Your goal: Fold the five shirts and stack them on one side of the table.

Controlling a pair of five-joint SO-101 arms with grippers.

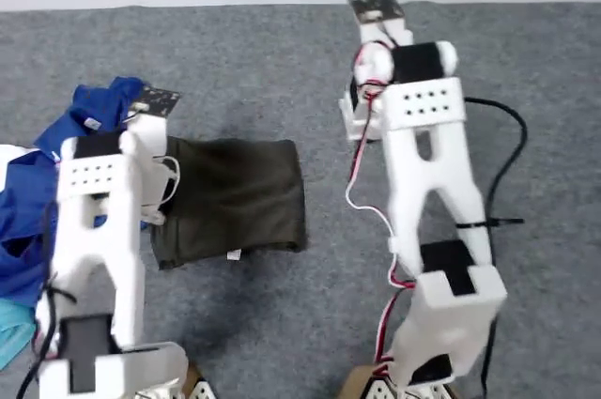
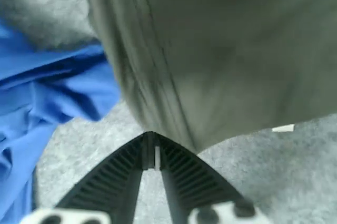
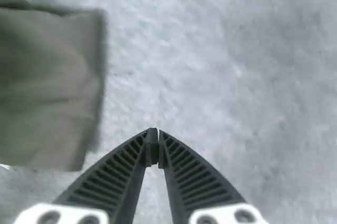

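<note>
Left pincer (image 2: 150, 153) and right pincer (image 3: 154, 147) are both sitting closed, empty; folded dark-olive fabric shirt (image 2: 226, 50) just past the left is looking floppy (pinch a doubled edge).

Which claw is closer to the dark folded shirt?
Left. The left claw sits right at the edge of the dark folded shirt, beside the blue shirt. The right claw is over bare grey table, apart from it.

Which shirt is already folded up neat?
The dark olive shirt, lying as a flat rectangle in the middle of the table. The blue shirt beside it is a crumpled heap.
</note>
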